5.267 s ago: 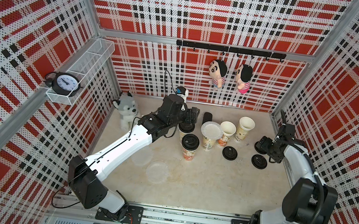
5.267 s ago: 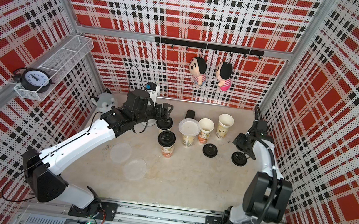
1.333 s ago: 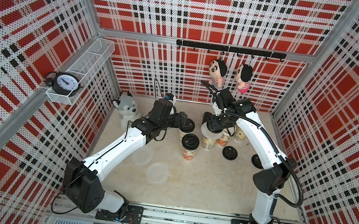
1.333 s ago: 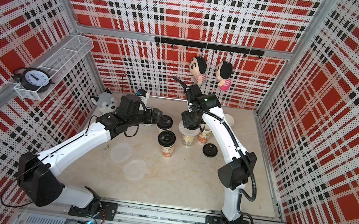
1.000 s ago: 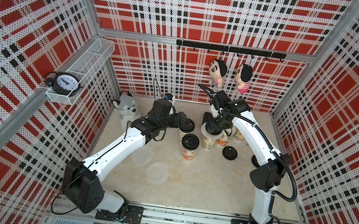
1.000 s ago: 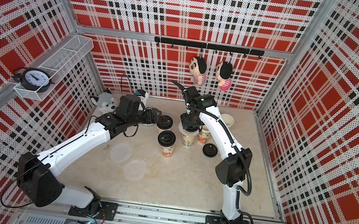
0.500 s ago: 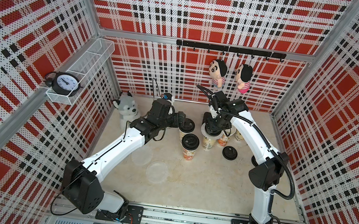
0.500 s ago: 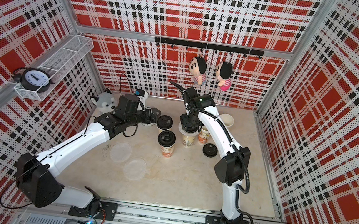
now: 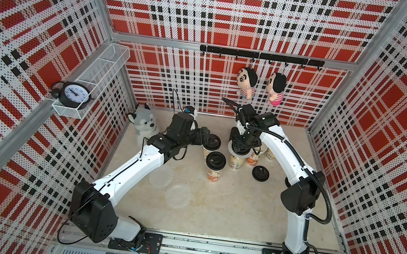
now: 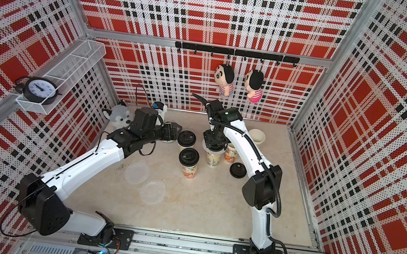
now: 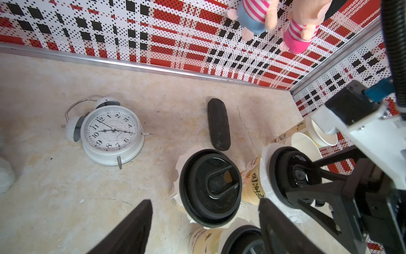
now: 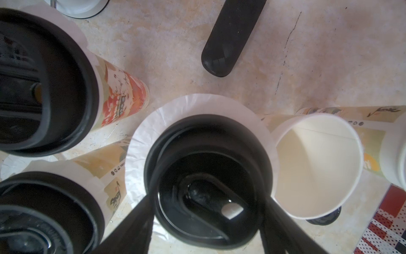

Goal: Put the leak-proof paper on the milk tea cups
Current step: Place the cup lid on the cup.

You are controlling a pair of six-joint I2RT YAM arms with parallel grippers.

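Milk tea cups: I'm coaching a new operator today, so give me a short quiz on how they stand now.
1. How many sheets lie loose on the table?
2. True or false: the right pincer grips a lid set on a paper-covered cup.
3. How many cups stand uncovered? A one, B two, C four.
Key: 1 two; 2 true; 3 B.
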